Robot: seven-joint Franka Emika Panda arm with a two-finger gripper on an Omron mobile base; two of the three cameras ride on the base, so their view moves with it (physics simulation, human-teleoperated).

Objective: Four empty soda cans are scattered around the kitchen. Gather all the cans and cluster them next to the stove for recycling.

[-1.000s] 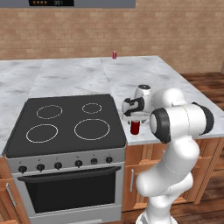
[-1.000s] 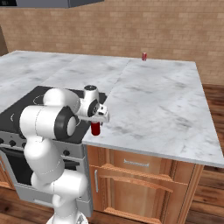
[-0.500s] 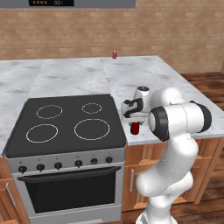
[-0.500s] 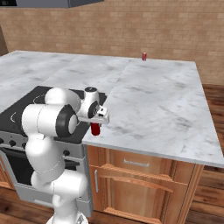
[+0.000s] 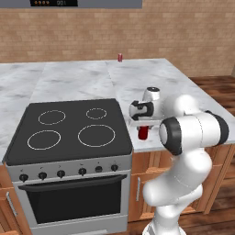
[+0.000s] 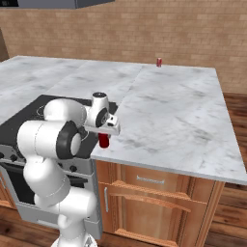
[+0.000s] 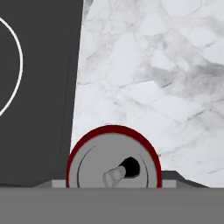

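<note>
A red soda can (image 5: 143, 133) is held upright slightly above the marble counter just right of the stove (image 5: 69, 131), near the counter's front edge. My gripper (image 5: 143, 127) points down over it, shut on the can's sides. In the right base view the same can (image 6: 103, 141) is under the gripper (image 6: 103, 136), beside the black cooktop (image 6: 43, 101). From the hand view I look down on the can's grey top (image 7: 113, 159), with the dark fingertips (image 7: 173, 177) against it on both sides and the stove (image 7: 35, 87) to its left. Another red soda can (image 5: 120, 57) stands at the counter's far edge by the brick wall (image 6: 159, 61).
The marble counter (image 5: 151, 78) runs wide behind and to the right of the stove. Wooden cabinets (image 6: 154, 193) lie below the counter's front edge. The oven front with knobs (image 5: 69, 172) faces me under the cooktop.
The gripper's fingers have closed on the red can. The arm and the can have risen slightly beside the stove.
</note>
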